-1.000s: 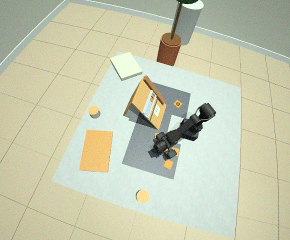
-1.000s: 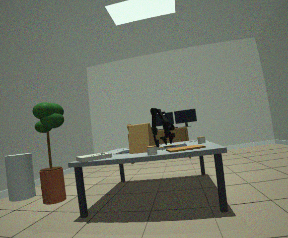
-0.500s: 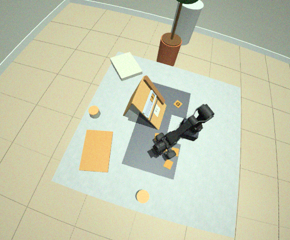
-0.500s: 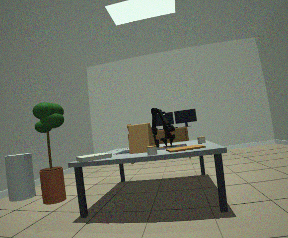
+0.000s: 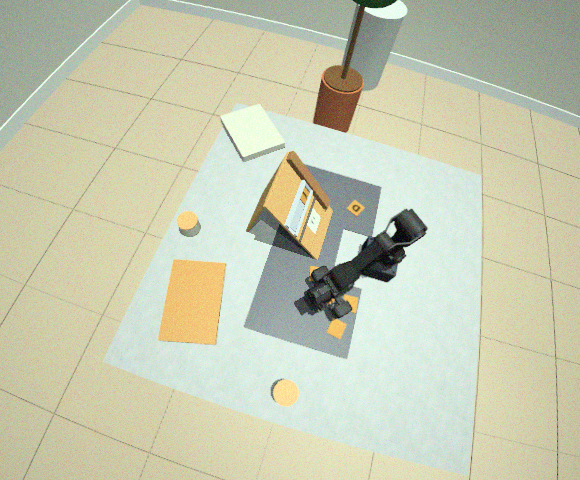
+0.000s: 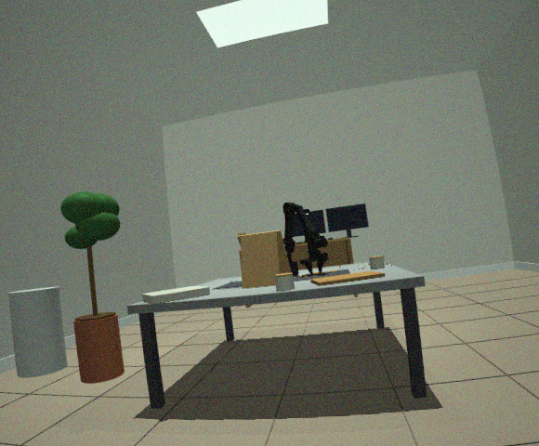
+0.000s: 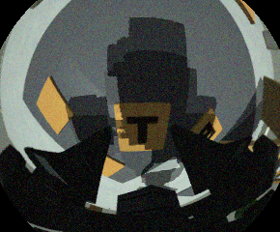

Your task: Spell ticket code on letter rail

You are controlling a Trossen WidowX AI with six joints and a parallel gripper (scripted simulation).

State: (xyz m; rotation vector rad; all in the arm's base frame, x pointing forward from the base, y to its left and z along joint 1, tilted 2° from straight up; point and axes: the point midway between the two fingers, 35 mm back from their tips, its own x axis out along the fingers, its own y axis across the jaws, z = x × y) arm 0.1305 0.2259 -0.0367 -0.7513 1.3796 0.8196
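The sloped tan board stands at the back of the grey mat. Its white letter rail holds one orange tile near its far end. The ticket is beside the rail; its print is too small to read. My gripper is open and low over the mat. The T tile lies flat on the mat between the spread fingers. The D tile lies right of the board. More orange tiles lie around the gripper.
A cream box lies at the table's far corner. A flat orange panel lies to the left, with two short cylinders near the table edges. A potted plant stands on the floor behind the table.
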